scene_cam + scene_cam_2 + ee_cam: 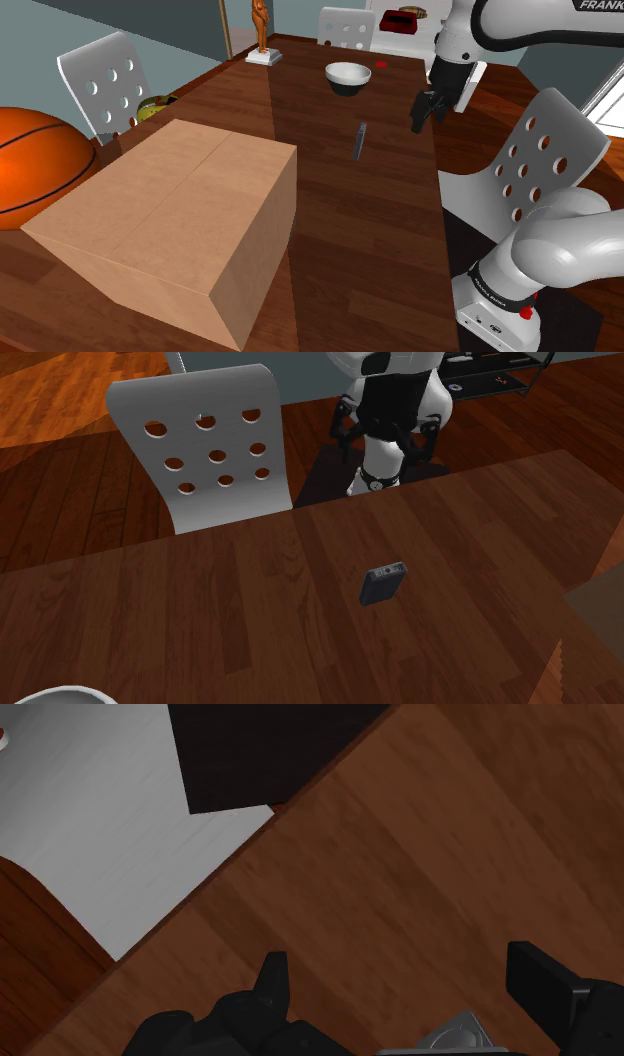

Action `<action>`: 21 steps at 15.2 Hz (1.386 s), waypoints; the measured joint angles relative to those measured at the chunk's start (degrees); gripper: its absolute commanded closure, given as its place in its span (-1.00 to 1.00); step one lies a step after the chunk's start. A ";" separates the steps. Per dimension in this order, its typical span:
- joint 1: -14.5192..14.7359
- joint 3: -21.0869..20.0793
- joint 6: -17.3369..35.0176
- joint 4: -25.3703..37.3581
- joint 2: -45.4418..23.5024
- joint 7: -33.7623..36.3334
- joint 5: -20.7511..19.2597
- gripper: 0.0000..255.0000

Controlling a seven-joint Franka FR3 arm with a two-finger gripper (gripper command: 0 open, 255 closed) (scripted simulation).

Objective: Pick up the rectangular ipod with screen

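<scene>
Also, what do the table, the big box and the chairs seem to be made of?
Table: dark brown wood, by the grain streaks and plank lines, with a slight sheen. Box: probably cardboard, matte tan, with a seam along its top. Chairs: smooth light grey shell with round holes; plastic or painted metal, the look leaves it open.

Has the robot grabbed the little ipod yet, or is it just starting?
Just starting: nothing is done yet. The dark ipod sits untouched on the wooden table. The gripper hangs open and empty near the table's edge, apart from it. Left to do: move over the ipod, lower, close, lift.
</scene>
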State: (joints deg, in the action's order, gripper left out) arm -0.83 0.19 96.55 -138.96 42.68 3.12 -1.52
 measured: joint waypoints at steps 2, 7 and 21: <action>0.19 -0.14 0.74 0.23 -1.00 0.00 0.16 -1.00; 1.46 -0.49 6.00 5.14 -11.41 -1.23 0.98 -1.00; 3.77 -2.40 16.41 11.57 -28.60 -2.13 2.59 -1.00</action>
State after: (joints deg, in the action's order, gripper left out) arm 2.94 -2.22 112.96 -127.38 14.08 0.99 1.08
